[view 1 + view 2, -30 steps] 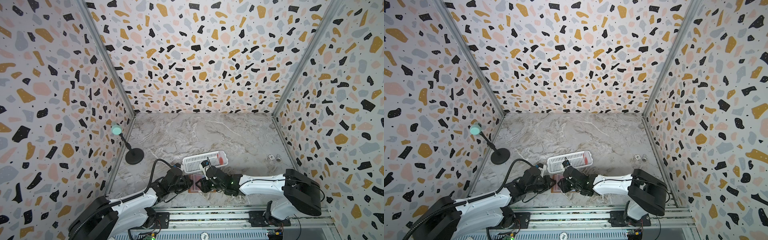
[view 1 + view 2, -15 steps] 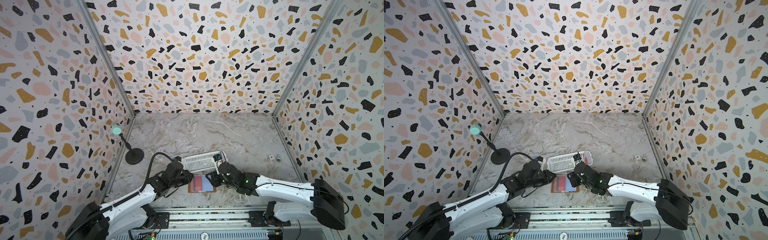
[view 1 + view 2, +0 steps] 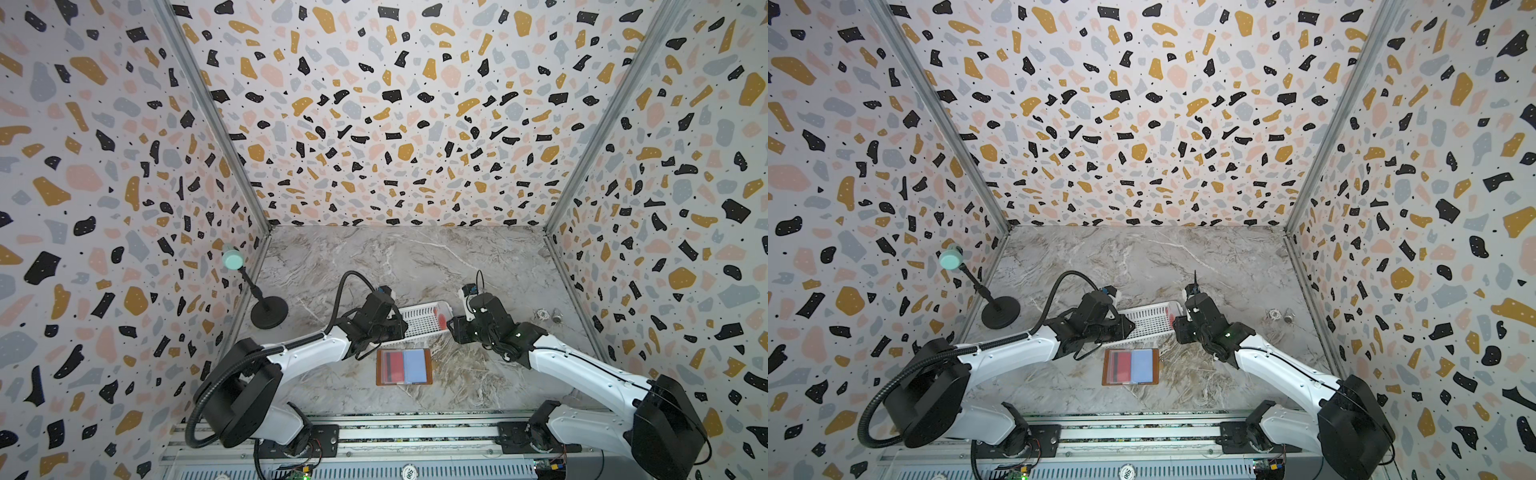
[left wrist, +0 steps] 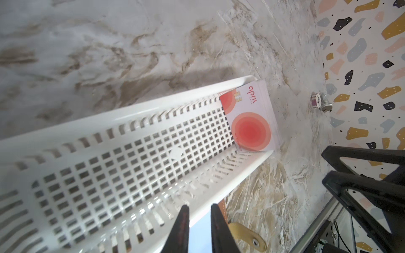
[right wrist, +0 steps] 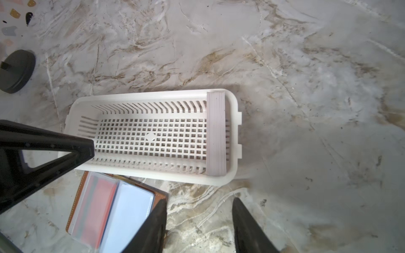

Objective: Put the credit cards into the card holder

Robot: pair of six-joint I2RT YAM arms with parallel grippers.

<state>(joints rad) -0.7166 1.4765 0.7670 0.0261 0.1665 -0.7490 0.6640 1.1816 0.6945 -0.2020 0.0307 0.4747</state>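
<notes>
The foremost of the credit cards (image 4: pixel 249 122) in the white basket (image 4: pixel 131 105) read "april". The left claw (image 4: pixel 199 207) stood narrowly parted, empty; the right claw (image 5: pixel 198 201) wider, empty.

Walls: three panels (image 3: pixel 395 104) in white terrazzo print with black, ochre, pink and grey chips.
Corners: metal posts (image 3: pixel 217 124) at the seams.
Worktop: grey-white marble pattern (image 3: pixel 415 266), brownish veins.
Stand: black round base (image 3: pixel 269 313), mint-green head, beside left wall.
Front: metal rail (image 3: pixel 415 436).
Light: even, soft shadows.
</notes>
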